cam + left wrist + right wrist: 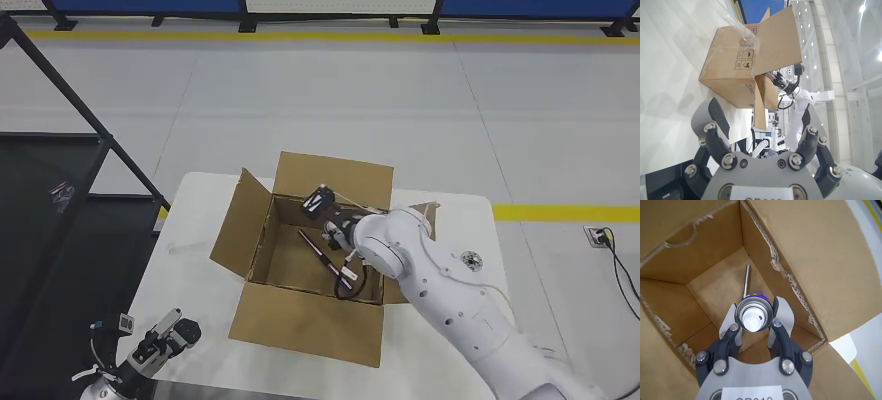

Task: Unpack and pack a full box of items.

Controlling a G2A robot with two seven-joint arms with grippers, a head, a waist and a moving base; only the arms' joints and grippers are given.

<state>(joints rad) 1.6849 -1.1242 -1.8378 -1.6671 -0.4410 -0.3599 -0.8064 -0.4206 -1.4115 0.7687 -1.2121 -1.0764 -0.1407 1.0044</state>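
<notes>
Right fingers (784, 313) seen clamped on spray can (753, 315), held upright inside box (300, 325) near 3 o'clock wall; metal rod (747, 279) laid on box floor. Left fingers (719, 115) spread, parked at counter's (190, 260) 7 o'clock. Packing judged under way; lowering and release required.

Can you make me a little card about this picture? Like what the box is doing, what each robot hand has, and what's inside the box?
Box: cardboard box, flaps open, sitting on the white table
Right hand: right hand is down inside the box, shut on a purple spray can with a white cap
Left hand: left hand is open, holding nothing, off to the side of the box near the table's edge
On the box floor: a metal rod, lying flat
</notes>
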